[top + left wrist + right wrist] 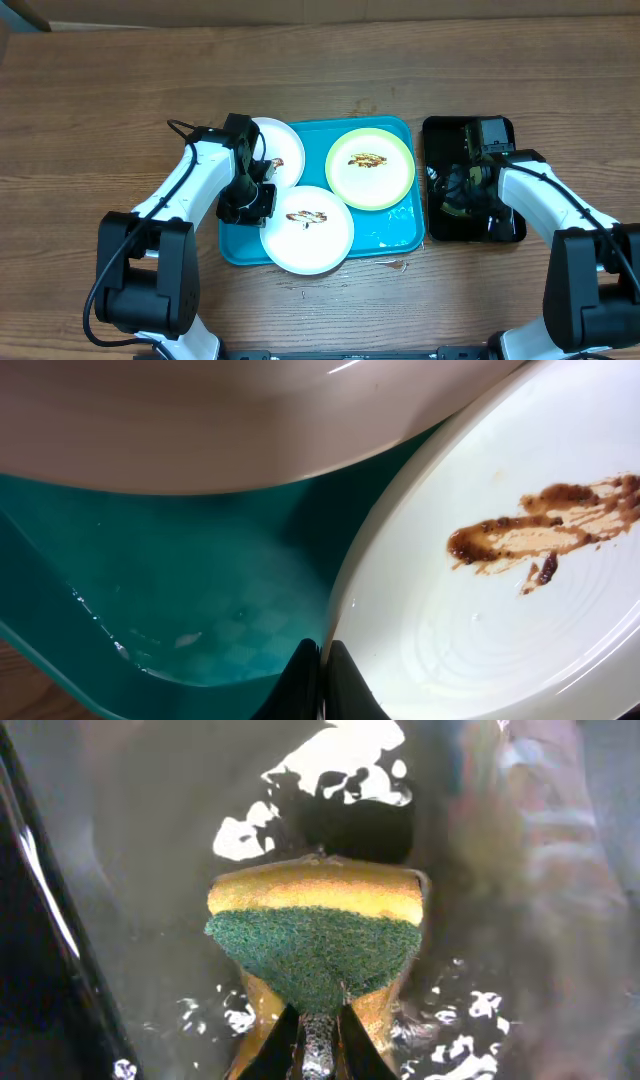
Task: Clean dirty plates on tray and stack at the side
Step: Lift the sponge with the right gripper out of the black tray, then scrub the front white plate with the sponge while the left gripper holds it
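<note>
Wooden tabletop [320,60] bears the turquoise tray [395,238], which holds three sauce-smeared plates: rear white plate [285,150] at back left, yellow-green plate [370,168] at back right, and front white plate [307,232] overhanging the near rim. The left gripper [322,678], jaws clenched and empty, sits at the front white plate's left edge. The right gripper [318,1038] grasps a sponge [315,935] inside the wet black tray [440,135], just beside the turquoise one. Bare wood shows behind both trays.

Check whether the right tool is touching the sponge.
Touching. The right wrist view shows the right tool closed on the sponge, whose green scouring face bulges out where it is pinched.
</note>
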Tool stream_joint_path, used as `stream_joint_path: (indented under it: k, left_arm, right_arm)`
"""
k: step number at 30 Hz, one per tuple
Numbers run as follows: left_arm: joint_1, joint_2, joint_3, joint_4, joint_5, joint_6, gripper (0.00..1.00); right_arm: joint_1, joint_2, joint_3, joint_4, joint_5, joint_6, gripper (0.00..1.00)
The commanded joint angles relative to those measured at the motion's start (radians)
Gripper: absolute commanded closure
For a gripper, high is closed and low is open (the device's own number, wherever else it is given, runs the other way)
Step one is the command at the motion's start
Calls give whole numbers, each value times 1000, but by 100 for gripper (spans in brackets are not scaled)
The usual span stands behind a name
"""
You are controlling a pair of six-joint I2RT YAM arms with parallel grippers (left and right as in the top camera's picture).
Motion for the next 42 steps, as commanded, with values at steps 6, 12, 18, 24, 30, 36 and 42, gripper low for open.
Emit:
stream_joint_path:
  k: [6,12,18,24,30,36,42]
  left_arm:
    - [-9,-19,21,0,-6,7,94]
    - [-9,-19,21,1,-6,7,89]
    - [-9,-19,21,10,-6,7,88]
    - [-9,-19,21,6,-6,7,87]
    - [-9,-19,19,0,-6,4,80]
    - [-9,-19,19,1,-5,4,78]
    - [-9,-19,18,8,-1,4,79]
  right_arm:
    - [-2,-7,74,-84,-6,9,96]
    - [-2,-89,172,-170,-22,1,96]
    - [0,-142,187,-204,-224,-104,96]
    - [45,-166,195,-211,-522,-158,96]
    - [233,-167,195,-175,-574,-157,96]
    - [434,-165,194,-75,-447,-42,96]
    - [563,-129,194,1,-396,-9,96]
